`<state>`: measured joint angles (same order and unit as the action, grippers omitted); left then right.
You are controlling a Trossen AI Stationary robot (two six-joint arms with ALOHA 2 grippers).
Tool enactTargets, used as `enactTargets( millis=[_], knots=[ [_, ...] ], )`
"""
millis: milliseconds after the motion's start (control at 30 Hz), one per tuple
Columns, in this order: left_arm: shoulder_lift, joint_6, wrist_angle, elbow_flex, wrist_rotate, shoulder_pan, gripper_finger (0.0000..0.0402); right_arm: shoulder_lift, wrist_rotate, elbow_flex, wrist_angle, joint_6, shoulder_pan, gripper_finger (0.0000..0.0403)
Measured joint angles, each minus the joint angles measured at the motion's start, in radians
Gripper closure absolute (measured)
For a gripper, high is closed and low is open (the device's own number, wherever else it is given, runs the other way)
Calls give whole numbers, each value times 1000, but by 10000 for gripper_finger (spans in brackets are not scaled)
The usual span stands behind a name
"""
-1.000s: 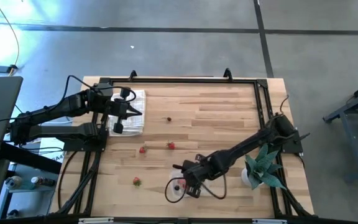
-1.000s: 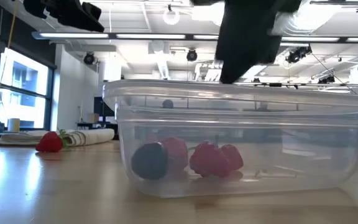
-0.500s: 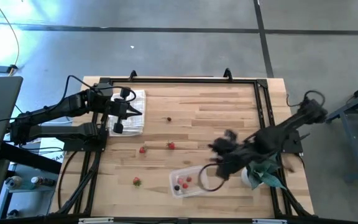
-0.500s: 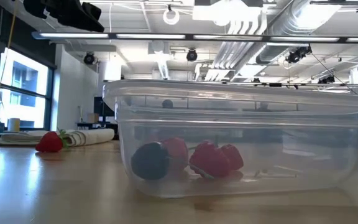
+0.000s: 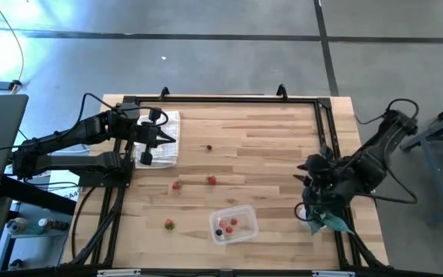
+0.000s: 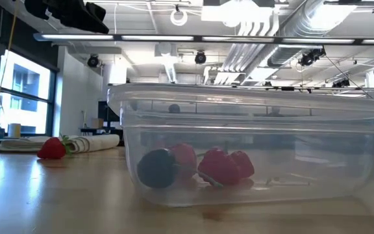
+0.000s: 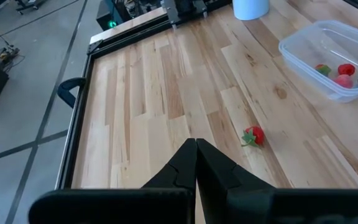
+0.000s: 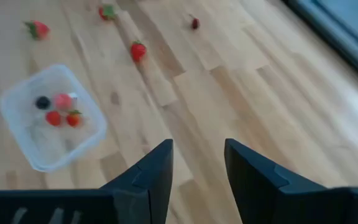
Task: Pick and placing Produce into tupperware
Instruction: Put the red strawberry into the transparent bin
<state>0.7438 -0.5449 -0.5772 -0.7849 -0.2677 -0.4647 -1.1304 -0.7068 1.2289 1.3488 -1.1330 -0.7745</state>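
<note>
Tupperware [image 5: 233, 225] holds four berries [image 8: 55, 109]; right pincer [image 8: 197, 163] open, empty.

1. Bright, even light falls from ceiling lamps [image 6: 178, 17] seen in the low view.
2. Glare whitens the floor [image 5: 6, 31] far beyond the left gripper [image 5: 171, 139].
3. The right wrist view is motion-blurred: the tupperware [image 8: 51, 118] ahead of the right gripper [image 8: 197, 163] looks smeared.
4. Shadows are faint.

A pale butcher-block wooden table [image 5: 268, 138] with a black metal frame along its edges stands on grey concrete floor [image 5: 206, 54]. A white checked folded cloth [image 5: 168, 137] lies near its far left corner. A teal-green spiky potted plant [image 5: 331, 219] in a white pot sits at the right edge.
</note>
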Motion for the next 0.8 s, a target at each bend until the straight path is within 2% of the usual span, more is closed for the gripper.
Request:
enactTargets(
  millis=[100,200,267,367,500,667,800],
  knots=[
    [0,0,0,0,0,0,401,108,-21,-169,-195,43,-6,270],
    [0,0,0,0,0,0,401,194,-8,-292,-479,211,33,270],
    [0,0,0,0,0,0,401,222,71,-347,-651,342,69,270],
    [0,0,0,0,0,0,401,214,228,-385,-815,497,128,270],
    [0,0,0,0,0,0,401,144,390,-390,-836,662,200,270],
    [0,0,0,0,0,0,401,34,483,-370,-838,870,282,270],
    [0,0,0,0,0,0,401,-44,528,-339,-843,955,331,269]
  ],
)
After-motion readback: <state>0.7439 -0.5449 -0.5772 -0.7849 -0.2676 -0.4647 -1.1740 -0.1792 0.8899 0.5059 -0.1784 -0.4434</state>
